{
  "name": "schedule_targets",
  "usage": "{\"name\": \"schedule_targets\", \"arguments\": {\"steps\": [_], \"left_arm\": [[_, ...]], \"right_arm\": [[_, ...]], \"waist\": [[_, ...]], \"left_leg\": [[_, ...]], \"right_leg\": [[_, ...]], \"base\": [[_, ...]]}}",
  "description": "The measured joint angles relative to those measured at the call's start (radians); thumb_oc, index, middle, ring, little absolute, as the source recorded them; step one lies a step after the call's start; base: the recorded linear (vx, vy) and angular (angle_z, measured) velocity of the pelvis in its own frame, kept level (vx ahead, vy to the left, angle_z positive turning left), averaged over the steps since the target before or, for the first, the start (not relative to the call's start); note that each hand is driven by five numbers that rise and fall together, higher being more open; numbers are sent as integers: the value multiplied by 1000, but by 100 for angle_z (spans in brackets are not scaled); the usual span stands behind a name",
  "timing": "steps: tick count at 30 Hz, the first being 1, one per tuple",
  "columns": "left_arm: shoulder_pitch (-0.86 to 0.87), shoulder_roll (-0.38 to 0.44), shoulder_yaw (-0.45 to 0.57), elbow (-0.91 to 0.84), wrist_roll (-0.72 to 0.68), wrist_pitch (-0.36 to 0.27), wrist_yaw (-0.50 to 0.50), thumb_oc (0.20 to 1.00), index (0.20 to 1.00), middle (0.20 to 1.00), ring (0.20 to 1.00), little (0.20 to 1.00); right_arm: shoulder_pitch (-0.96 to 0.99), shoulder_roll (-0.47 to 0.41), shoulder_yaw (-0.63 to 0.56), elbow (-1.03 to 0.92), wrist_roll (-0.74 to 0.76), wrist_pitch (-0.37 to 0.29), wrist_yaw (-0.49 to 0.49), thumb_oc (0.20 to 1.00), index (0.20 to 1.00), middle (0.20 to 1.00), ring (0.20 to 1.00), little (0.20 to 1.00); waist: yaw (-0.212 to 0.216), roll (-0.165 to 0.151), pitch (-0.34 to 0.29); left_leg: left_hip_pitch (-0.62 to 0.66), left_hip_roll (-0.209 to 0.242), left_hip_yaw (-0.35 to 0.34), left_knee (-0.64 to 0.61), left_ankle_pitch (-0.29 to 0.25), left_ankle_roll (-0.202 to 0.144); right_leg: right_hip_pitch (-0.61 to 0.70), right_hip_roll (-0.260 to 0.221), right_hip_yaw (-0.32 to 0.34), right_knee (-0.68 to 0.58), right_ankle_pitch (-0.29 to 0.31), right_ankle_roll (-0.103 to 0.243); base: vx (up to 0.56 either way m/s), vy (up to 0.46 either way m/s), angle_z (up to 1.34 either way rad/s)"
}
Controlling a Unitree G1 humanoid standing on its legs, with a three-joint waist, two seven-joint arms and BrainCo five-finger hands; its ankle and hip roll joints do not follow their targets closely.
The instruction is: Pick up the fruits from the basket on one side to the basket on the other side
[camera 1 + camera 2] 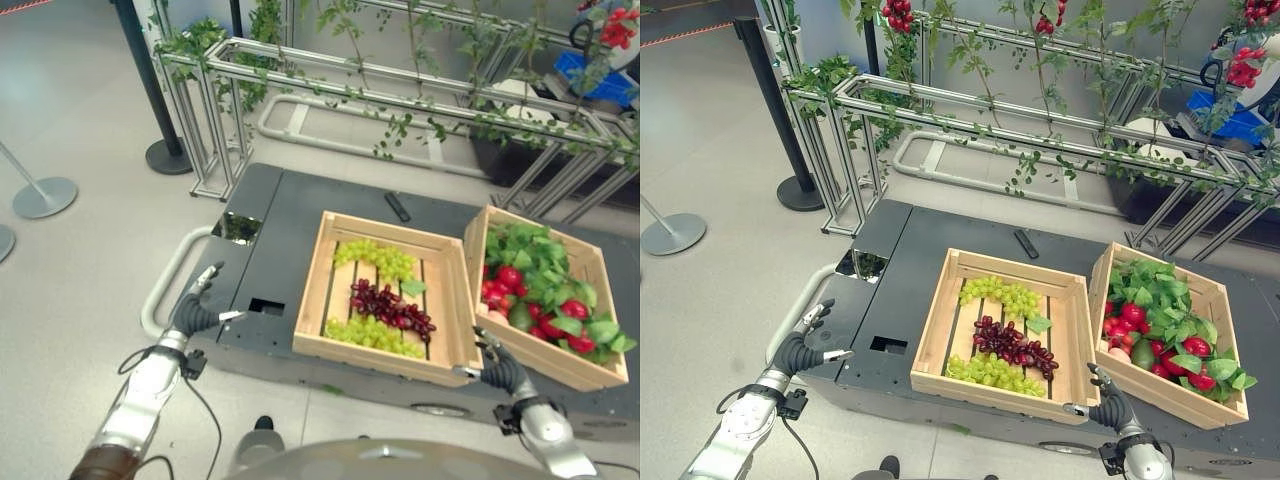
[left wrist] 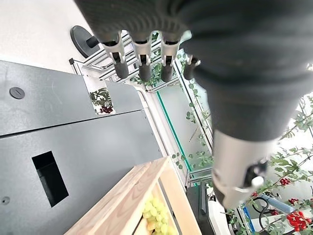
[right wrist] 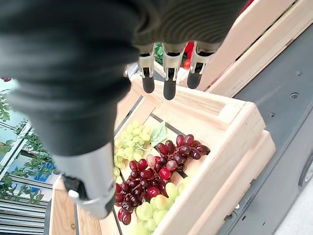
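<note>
While both hands hover high at the near edge, you hold nothing in either one. Your left hand (image 1: 197, 310) hovers by the left end of the dark bench (image 1: 290, 225), well apart from the crates; its fingers (image 2: 139, 58) are straight and relaxed in the left wrist view, nothing between them and the thumb. Your right hand (image 1: 1108, 405) is at the near right corner of the left crate (image 1: 325, 290), just beside the gap between the two crates; its fingers (image 3: 168, 78) hang straight and loose above the crate's corner, empty.

Left crate: wooden, slatted bottom, flat on the bench. It has a green grape bunch (image 1: 375, 258) at the far end, a red grape bunch (image 1: 392, 306) in the middle with one green leaf (image 1: 413, 287) touching it, and another green grape bunch (image 1: 372, 335) at the near end. All three bunches lie in the crate, untouched.

Right crate (image 1: 560, 362): wooden, turned at an angle, just beside the left crate. It's packed with red fruits (image 1: 508, 277), leafy greens (image 1: 540, 255) on top, and a dark green fruit (image 1: 520, 316) near the middle.

A small black remote-like item (image 1: 397, 207) lies on the bench behind the left crate. A metal frame rack (image 1: 300, 65) with vines stands behind the bench, and a black post (image 1: 150, 85) on a round base stands on the floor to the left.
</note>
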Motion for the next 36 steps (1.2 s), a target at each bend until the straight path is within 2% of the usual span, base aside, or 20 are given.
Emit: {"name": "schedule_targets", "arguments": {"steps": [13,24,26,27,28,29,30,31,32,33,34,35,36], "left_arm": [[27,-4,25,0,0,1,1,1000,1000,1000,1000,1000],[56,21,50,-1,1,1,-2,1000,1000,1000,1000,1000],[49,39,61,0,1,1,-3,1000,1000,1000,1000,1000],[32,47,58,0,1,1,-10,1000,1000,1000,1000,1000],[25,53,59,-4,1,0,-15,1000,1000,1000,1000,1000],[23,73,60,-11,-1,0,-21,1000,1000,1000,1000,1000],[23,73,60,-11,-1,0,-21,1000,1000,1000,1000,1000],[26,129,67,-55,-3,3,-31,1000,1000,1000,1000,1000],[26,147,68,-66,-3,3,-32,1000,1000,1000,1000,1000],[23,166,73,-72,-13,2,-32,1000,1000,1000,1000,1000],[18,169,71,-71,-29,2,-31,1000,1000,1000,1000,1000],[8,173,73,-73,-38,0,-31,1000,1000,1000,1000,1000],[-2,158,68,-70,-43,0,-31,1000,1000,1000,1000,1000]], "right_arm": [[20,0,-7,-56,0,0,4,1000,1000,1000,1000,1000],[11,-22,-23,-158,2,-5,25,1000,1000,1000,1000,1000],[9,-69,-24,-197,2,-6,40,1000,1000,1000,1000,1000],[-7,-134,-27,-214,5,-5,58,1000,1000,1000,1000,1000],[-9,-166,-31,-230,6,-5,63,1000,1000,1000,1000,1000],[-9,-197,-37,-247,16,-3,74,1000,1000,1000,1000,1000],[-9,-197,-37,-247,16,-3,74,1000,1000,1000,1000,1000],[-14,-254,-24,-294,23,0,113,1000,1000,1000,1000,1000],[-20,-270,-24,-310,23,0,120,1000,1000,1000,1000,1000],[-36,-305,-19,-352,39,10,128,1000,1000,1000,1000,1000],[-35,-344,-16,-402,53,9,139,1000,1000,1000,1000,1000],[-64,-412,-14,-449,76,1,158,1000,1000,1000,1000,1000],[-101,-456,-11,-449,84,2,168,1000,1000,1000,1000,1000]], "waist": [[0,-1,-1],[1,-22,-4],[1,-24,17],[2,0,54],[0,14,71],[1,24,88],[1,24,88],[5,2,103],[4,-6,110],[12,-17,115],[6,-21,116],[3,-34,130],[4,-26,145]], "left_leg": [[0,6,1,-13,4,-6],[-3,6,16,-9,0,-2],[-20,4,18,6,-8,7],[-33,13,12,24,-11,14],[-39,21,4,26,-7,20],[-59,25,-15,31,-2,28],[-59,25,-15,31,-2,28],[-74,15,-40,23,23,34],[-76,14,-41,14,32,33],[-110,5,-59,17,48,29],[-132,0,-59,15,53,29],[-170,-14,-60,4,72,24],[-180,-7,-62,2,77,26]], "right_leg": [[1,9,16,-17,0,-2],[-21,5,25,15,-5,-1],[-51,1,27,79,-11,2],[-125,3,41,225,-9,18],[-172,4,53,302,3,41],[-222,6,84,374,24,65],[-222,6,84,374,24,65],[-264,11,134,384,-13,48],[-262,16,134,364,-13,47],[-256,38,121,292,-25,38],[-251,36,109,246,-29,30],[-251,46,101,185,-31,-41],[-248,60,97,161,-20,-43]], "base": [[0,0,0],[-11,41,-3],[-115,113,-3],[-116,46,5],[-64,-11,14],[-4,-38,12],[24,-33,26],[-34,-63,24],[-57,-102,41],[-79,-141,36],[-63,-124,64],[-40,-85,63],[-78,-93,52]]}}
